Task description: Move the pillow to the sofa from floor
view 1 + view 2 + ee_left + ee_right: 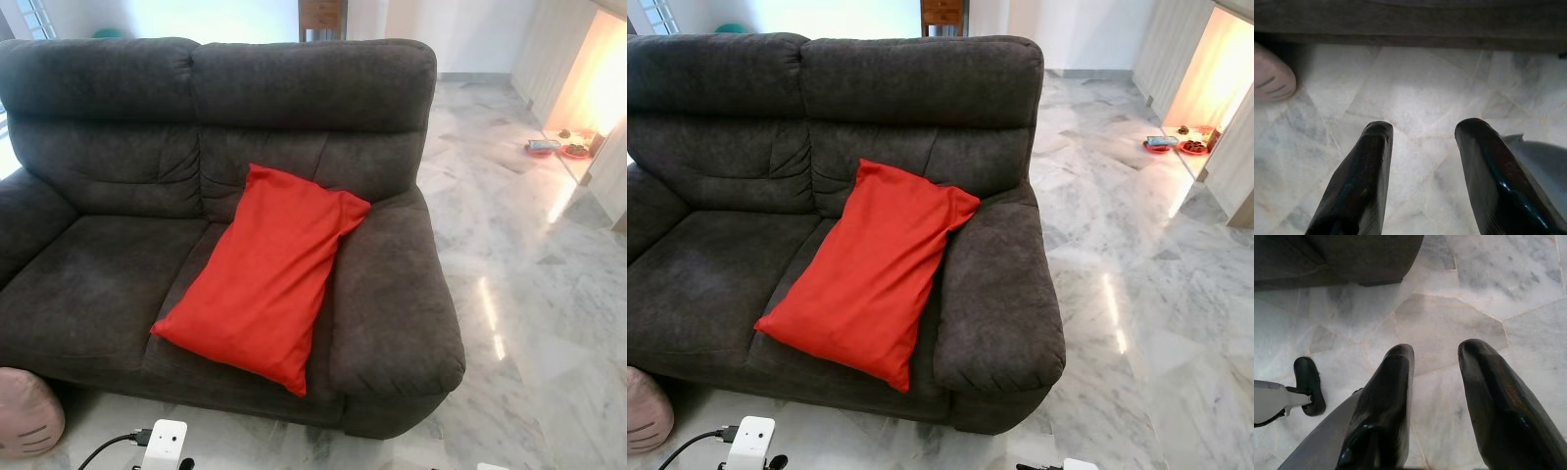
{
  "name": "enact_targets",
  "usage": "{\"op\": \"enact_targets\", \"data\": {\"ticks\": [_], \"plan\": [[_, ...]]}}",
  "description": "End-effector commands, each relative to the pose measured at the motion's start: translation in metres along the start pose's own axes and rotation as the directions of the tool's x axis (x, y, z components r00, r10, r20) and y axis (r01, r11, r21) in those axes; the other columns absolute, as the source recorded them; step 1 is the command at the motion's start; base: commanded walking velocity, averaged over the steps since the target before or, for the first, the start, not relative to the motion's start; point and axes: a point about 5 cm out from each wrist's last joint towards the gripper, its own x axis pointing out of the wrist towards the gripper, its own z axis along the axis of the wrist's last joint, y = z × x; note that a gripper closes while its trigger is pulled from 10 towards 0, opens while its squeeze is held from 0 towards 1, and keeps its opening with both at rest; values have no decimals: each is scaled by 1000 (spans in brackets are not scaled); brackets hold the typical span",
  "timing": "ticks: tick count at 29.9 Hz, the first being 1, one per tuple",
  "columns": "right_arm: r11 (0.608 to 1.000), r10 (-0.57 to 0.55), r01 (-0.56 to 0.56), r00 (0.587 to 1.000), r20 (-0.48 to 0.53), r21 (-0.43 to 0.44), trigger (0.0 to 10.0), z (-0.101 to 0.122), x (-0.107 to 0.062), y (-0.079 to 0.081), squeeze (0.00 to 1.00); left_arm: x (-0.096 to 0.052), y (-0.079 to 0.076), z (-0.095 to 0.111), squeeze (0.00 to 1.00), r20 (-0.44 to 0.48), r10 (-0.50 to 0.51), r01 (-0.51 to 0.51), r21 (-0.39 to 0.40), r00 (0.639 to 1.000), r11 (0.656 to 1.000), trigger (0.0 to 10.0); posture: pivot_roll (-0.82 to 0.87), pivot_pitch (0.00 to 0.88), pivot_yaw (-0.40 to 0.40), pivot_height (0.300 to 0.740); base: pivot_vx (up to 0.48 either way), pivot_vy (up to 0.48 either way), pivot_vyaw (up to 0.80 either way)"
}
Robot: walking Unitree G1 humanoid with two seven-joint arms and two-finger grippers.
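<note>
Leaning on the dark sofa [118,284], the red pillow [263,274] sits on the right seat, its top corner at about 1 o'clock against the back and its low corner at about 5 o'clock hanging a little over the front edge. One long side rests against the fat armrest [392,294] at 3 o'clock. No part of it touches the marble floor [529,294].

Both arms hang low. The left gripper [1422,129] points down at bare floor, its two black fingers [1359,181] spread wide with nothing between them. A pink pillow lies on the floor at 7 o'clock, by the sofa's front. The right gripper [1435,350] also points at the floor with its fingers wide apart and empty; the sofa's corner is at 11 o'clock from it.

It looks like the job is not done yet, since the pink pillow is still on the floor and both grippers are empty. The next move, I think, calls for going to the pink pillow to pick it up. If the red pillow slides off the front edge, it would need a small push toward 12 o'clock
</note>
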Motion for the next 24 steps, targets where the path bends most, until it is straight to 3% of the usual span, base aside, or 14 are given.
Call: {"op": "enact_targets", "data": {"ticks": [1, 7, 24], "plan": [[1000, 13, -13, 1000, 25, -12, 10000, 7, 2, 3, 0, -1, 5, -5, 0, -24, 4, -4, 25, 1000, 1000, 10000, 42, 0, 30, 740, 0, 0, 800], [1000, 19, -19, 1000, 23, -10, 10000, 6, 1, 3, 0, -2, 5, -6, 0, -24, 2, -1, 30, 1000, 1000, 10000, 42, 0, 32, 740, 0, 0, 800], [1000, 27, -27, 999, 18, -13, 10000, 6, 2, 3, 0, -2, 5, -8, 0, -25, 9, -9, 17, 1000, 1000, 10000, 56, 1, 30, 740, 0, 0, 0]]}}
